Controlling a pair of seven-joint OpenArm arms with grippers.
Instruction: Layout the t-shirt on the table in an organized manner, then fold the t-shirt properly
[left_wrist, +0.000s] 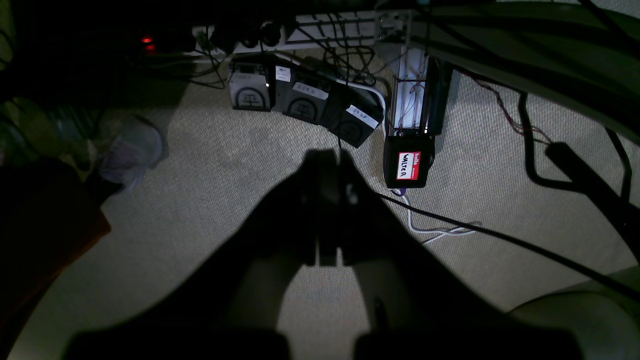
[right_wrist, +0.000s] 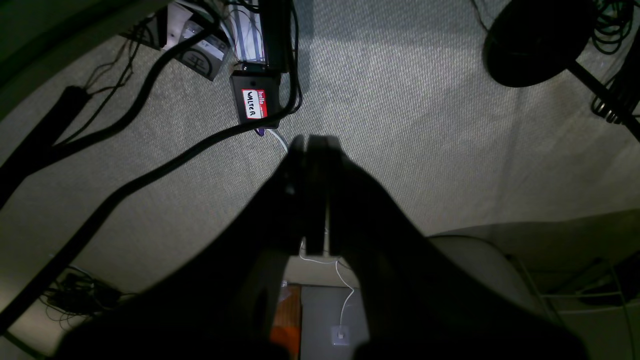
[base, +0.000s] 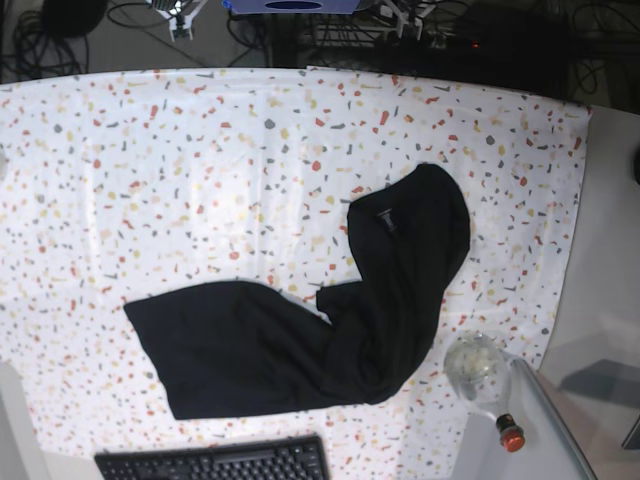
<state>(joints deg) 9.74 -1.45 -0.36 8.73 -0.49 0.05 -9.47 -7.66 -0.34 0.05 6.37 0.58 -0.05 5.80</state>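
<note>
Lying crumpled on the table (base: 150, 170), the t-shirt (base: 330, 320) was bent into a rough L: one part spread flat toward the near left of the base view, the other part running up and to the right into a rounded hump, with a small label mark (base: 384, 218) showing near its top. Neither claw appeared in the base view, so the shirt's place relative to them could not be told; nothing touched the cloth. A black keyboard (base: 215, 464) sat at the near edge just below the shirt, and a clear bottle (base: 484, 378) with a red cap lay on its side just right of the shirt's lower fold, at the table's corner. In the left wrist view the left claw (left_wrist: 327, 172) hung over pale carpet (left_wrist: 225, 170) with its fingers pressed together and nothing between them; ahead of its tips and a little to the right was a small black box with a red name tag (left_wrist: 408, 164), and further ahead to the left a row of dark pedals (left_wrist: 305, 102). In the right wrist view the right claw (right_wrist: 315, 145) was likewise closed and empty, the same tagged box (right_wrist: 254, 103) lying ahead and to its left, and a thick black cable (right_wrist: 150, 175) crossing the carpet on its left.
</note>
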